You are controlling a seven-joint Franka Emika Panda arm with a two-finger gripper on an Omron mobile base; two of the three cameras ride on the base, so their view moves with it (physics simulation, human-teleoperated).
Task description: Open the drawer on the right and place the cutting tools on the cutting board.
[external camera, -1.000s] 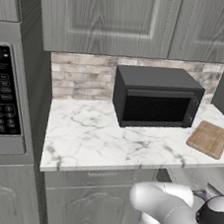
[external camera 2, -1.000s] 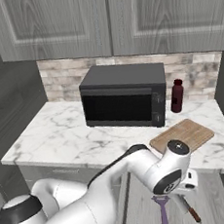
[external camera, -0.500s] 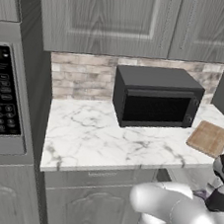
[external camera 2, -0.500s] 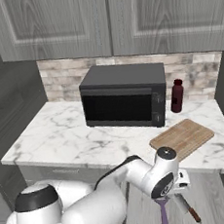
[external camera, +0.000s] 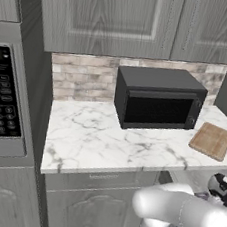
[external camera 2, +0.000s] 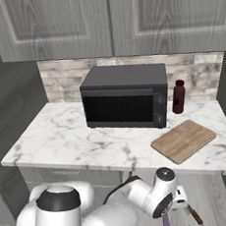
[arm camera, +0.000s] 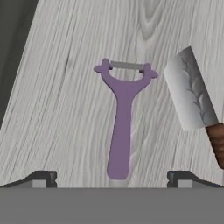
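The drawer [arm camera: 61,109] stands open, and its pale wood-grain floor lies right under my hand. A purple T-shaped tool [arm camera: 121,120] rests flat on it, head away from me. To its right lies the knife [arm camera: 190,91], silver blade up, reddish-brown handle [arm camera: 217,146] near the edge. My gripper [arm camera: 113,180] hangs open just above the purple tool's handle end, one fingertip on each side. In the right base view the purple tool [external camera 2: 166,222] and the knife [external camera 2: 195,215] peek out below my hand. The cutting board [external camera 2: 183,140] [external camera: 212,141] sits on the counter's right end.
A black microwave [external camera 2: 125,103] stands at the back of the marble counter [external camera 2: 63,140]. A dark red bottle [external camera 2: 178,97] is between it and the right wall, behind the board. A wall oven panel [external camera: 2,112] borders the counter's left end.
My hand has sunk lower over the open drawer, toward the purple tool. The jaws have stayed wide; the tools and the board have not moved.
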